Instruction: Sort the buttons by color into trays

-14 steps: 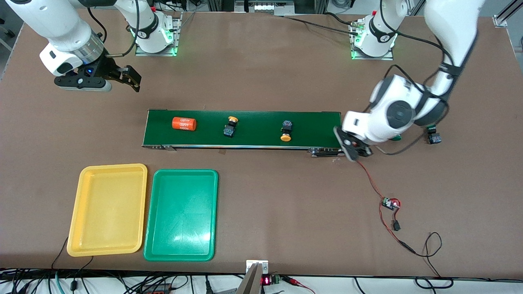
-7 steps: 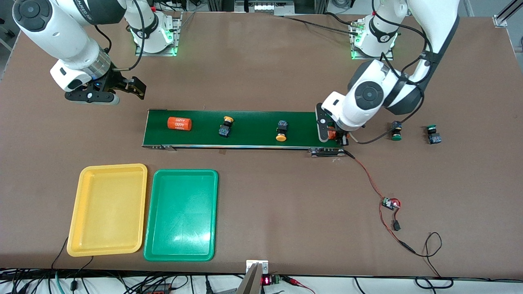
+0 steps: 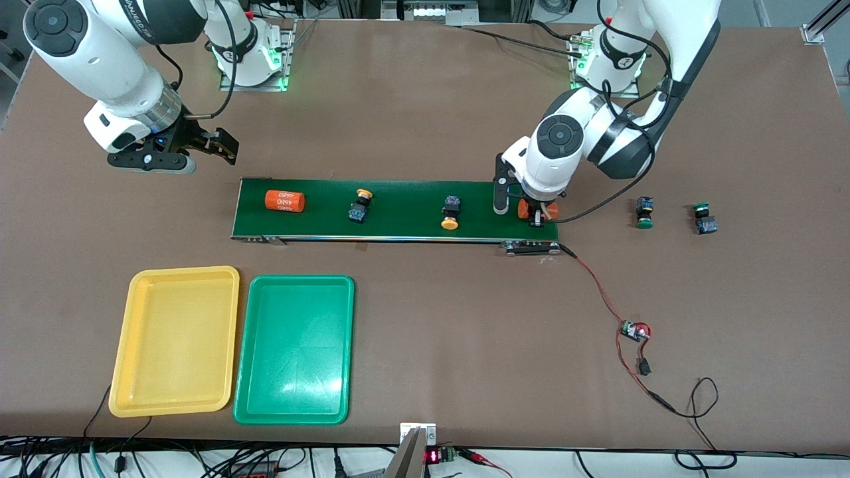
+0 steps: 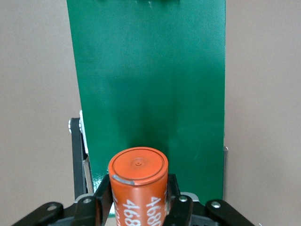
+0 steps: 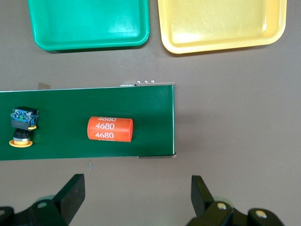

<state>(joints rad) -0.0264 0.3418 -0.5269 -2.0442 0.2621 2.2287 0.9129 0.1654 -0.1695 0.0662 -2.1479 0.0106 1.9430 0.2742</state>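
The left gripper point(image 3: 534, 214) clamps an orange cylinder point(image 4: 138, 183) with white print over the conveyor belt point(image 3: 398, 211) at its end toward the left arm, fingers point(image 4: 104, 200) pressed on either side of the cylinder's body. The right gripper point(image 3: 199, 143) hangs over bare tabletop point(image 3: 425, 99) off the belt's other end, its fingers point(image 5: 70, 193) spread wide with nothing between them.

On the belt lie a second orange cylinder point(image 3: 284, 200) near the right arm's end, then one yellow-capped button point(image 3: 359, 206) and another yellow-capped button point(image 3: 451, 214) nearer the belt's middle, both on their sides. Two green-capped buttons sit on the tabletop off the belt's left-arm end: one green button point(image 3: 643, 212) near the belt's end, the other green button point(image 3: 704, 219) closer to the tabletop's edge.

The yellow tray point(image 3: 176, 342) and the green tray point(image 3: 295, 350) lie side by side near the tabletop's camera-side edge, the yellow one toward the right arm's corner. A small circuit board point(image 3: 634, 330) on red wires rests toward the left arm's end.
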